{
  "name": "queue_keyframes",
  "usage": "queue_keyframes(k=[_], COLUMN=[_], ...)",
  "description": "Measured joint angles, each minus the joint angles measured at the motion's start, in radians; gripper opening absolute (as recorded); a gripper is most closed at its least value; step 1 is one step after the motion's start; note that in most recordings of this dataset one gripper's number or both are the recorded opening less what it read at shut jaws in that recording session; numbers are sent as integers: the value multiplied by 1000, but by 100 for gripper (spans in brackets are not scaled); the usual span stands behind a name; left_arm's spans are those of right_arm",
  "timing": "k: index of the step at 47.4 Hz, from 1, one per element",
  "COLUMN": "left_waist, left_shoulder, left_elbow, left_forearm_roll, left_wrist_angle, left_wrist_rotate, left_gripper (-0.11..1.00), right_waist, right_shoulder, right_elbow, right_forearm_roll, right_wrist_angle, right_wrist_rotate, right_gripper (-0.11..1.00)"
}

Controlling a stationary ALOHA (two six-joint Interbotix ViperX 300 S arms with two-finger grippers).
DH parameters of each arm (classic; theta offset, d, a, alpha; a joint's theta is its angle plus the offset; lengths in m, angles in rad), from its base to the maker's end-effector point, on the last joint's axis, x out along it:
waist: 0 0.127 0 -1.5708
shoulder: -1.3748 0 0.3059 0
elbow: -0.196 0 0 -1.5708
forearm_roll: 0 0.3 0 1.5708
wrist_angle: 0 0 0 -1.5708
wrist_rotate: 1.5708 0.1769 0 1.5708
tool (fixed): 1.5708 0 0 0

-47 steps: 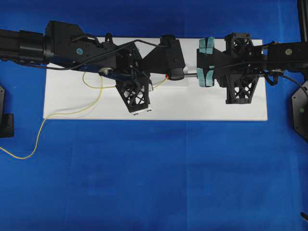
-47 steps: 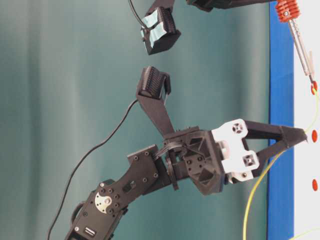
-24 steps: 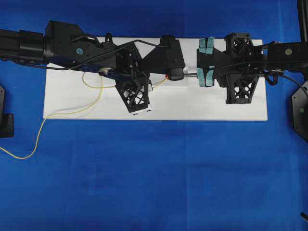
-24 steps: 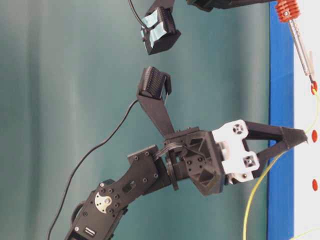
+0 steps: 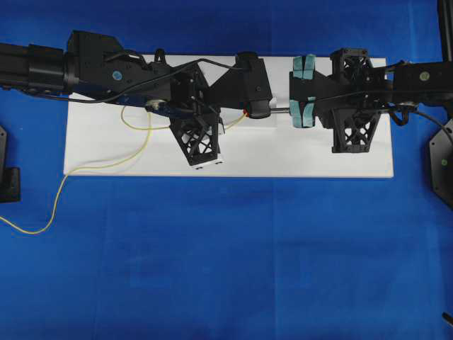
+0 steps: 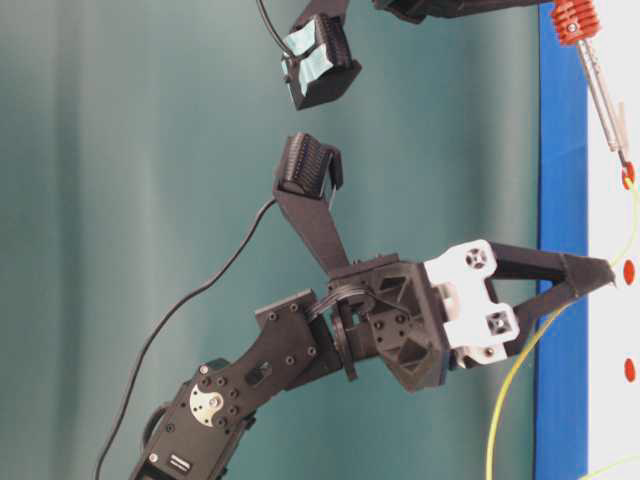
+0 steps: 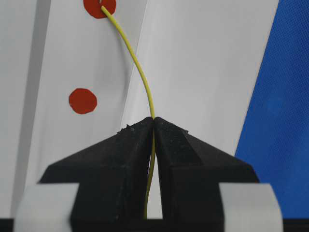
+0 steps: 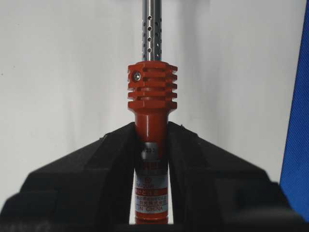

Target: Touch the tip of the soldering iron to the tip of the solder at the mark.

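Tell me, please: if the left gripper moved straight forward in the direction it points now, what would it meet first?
Probably the white board. The left gripper, shut on the solder, points along the wire toward the upper red mark, where the wire's tip rests. Its height above the board is unclear.

solder (image 7: 140,72) tip on mark (image 7: 99,7); second mark (image 7: 82,101) beside, both on board (image 5: 297,152)

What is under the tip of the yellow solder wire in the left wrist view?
A red round mark on the white board lies under the solder tip. The picture's top edge cuts off part of this mark. A second red mark lies uncovered beside the wire.
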Motion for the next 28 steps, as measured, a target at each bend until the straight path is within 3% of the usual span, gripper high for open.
queue_keyframes(k=[14, 28], left_waist=[0, 0], left_shoulder=[-5, -117], left_elbow=[0, 55], left_forearm_roll=[0, -2], left_wrist_angle=[-2, -5], left_wrist_rotate=[26, 35], left_gripper=[1, 1], right_waist=[0, 0], right_shoulder=[0, 0], right_elbow=[0, 0], right_forearm_roll=[0, 0], right_wrist_angle=[0, -6], right_wrist_rotate=[0, 0], right_gripper=[6, 6])
